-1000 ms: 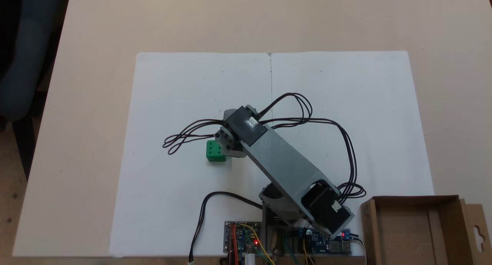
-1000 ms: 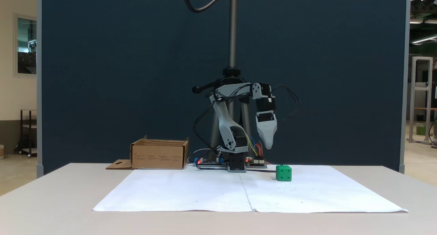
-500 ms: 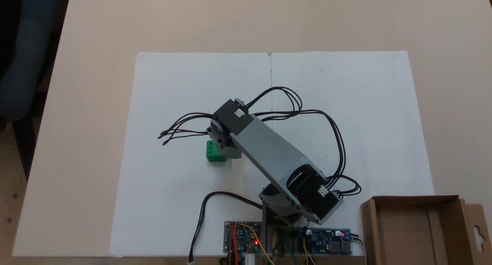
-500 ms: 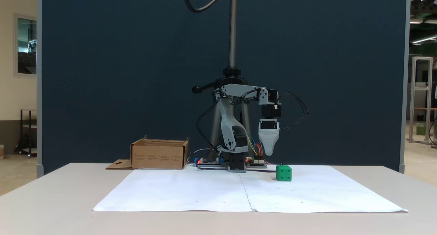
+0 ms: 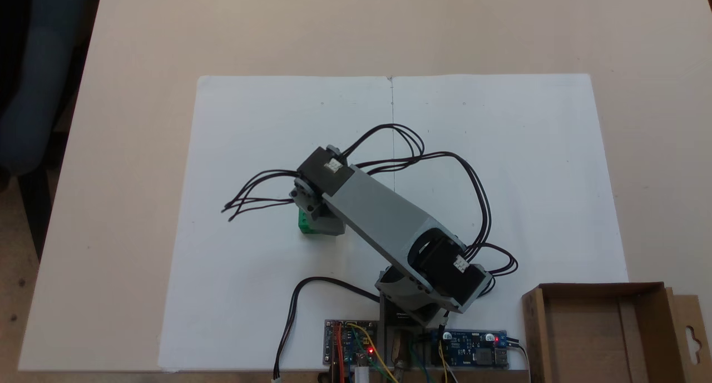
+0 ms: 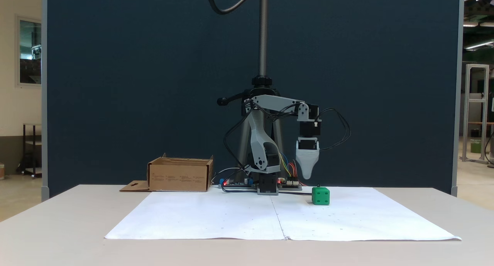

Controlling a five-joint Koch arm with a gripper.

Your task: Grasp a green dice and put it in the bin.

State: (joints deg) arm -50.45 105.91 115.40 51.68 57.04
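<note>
End effector (image 6: 307,176) poised above green dice (image 6: 320,195), apart.

Base: seen at the near edge of the surface (image 6: 58,235) in a fixed view, seated upright.
Lower link: raised steeply from the base.
Upper link: held about level, reaching out to the right in a fixed view.
Wrist: bent straight down.
End effector (image 6: 306,176): pointed down, tapered to a single visible tip, hung clear above the surface; jaw state cannot be told.
End effector (image 5: 321,223): largely hidden beneath the wrist motor.
</note>
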